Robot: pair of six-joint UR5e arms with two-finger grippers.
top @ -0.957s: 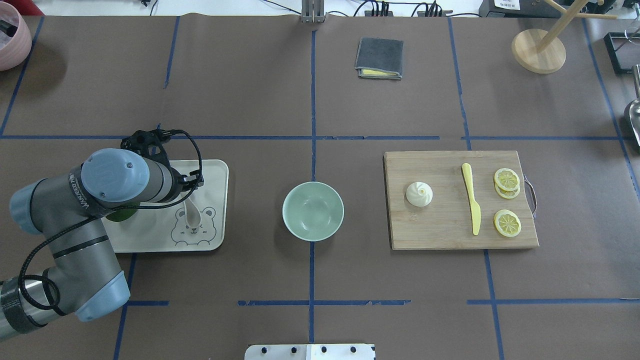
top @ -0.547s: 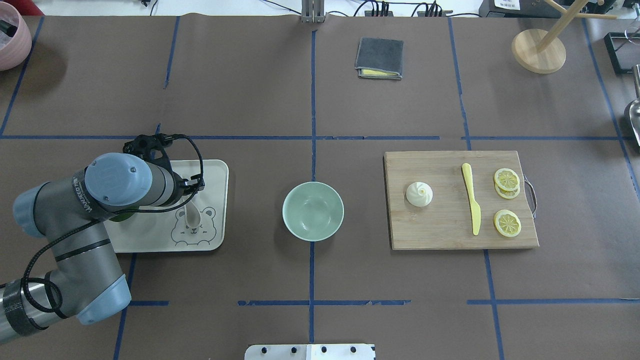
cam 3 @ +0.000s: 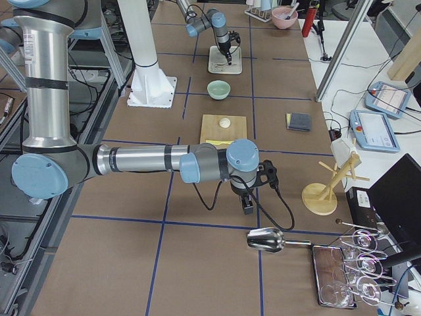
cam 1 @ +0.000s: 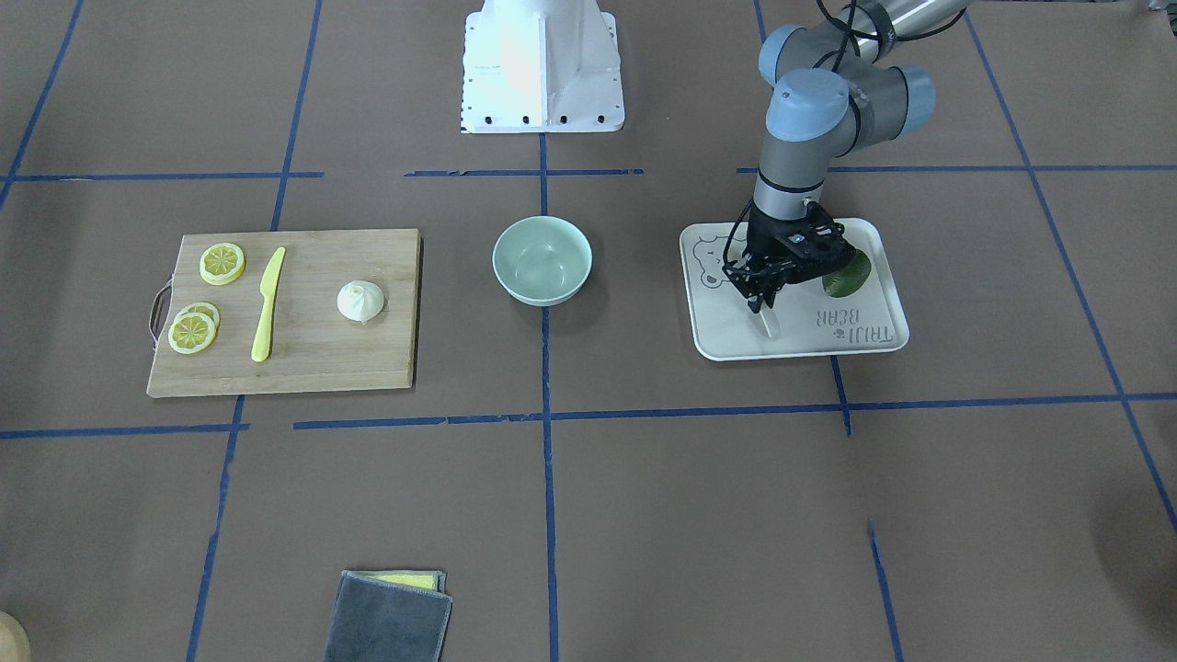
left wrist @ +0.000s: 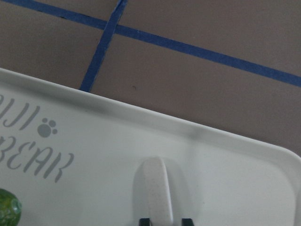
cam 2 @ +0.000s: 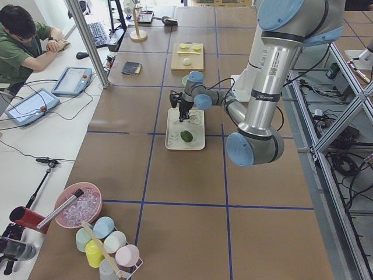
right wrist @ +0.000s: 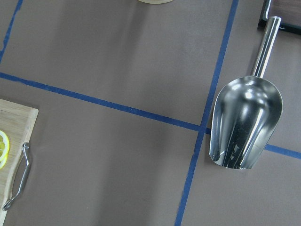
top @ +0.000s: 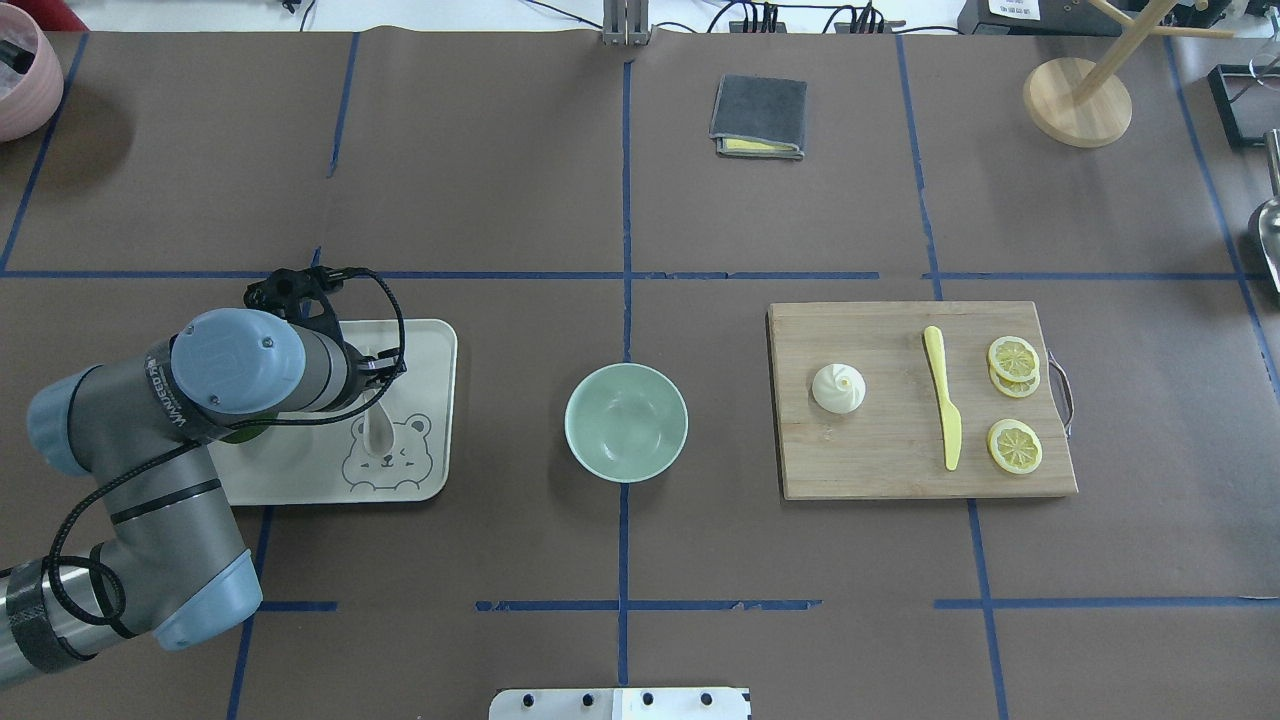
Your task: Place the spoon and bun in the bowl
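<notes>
Left wrist-mounted: left claw [left wrist: 166, 221] slightly open, tips [left wrist: 145, 221] straddling spoon [left wrist: 157, 188] handle, no clamp seen. Spoon flat on tray [left wrist: 94, 141] under claw. Prob light, stiff, slick plastic; grip thick handle squarely.

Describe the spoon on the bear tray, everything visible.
The spoon is small, off-white, faintly speckled and plastic-looking, with a rounded end. It is on the cream tray, at the printed bear's head. The left pincer straddles one end of it, one fingertip on each side. Whether it clamps the spoon is unclear.
</notes>
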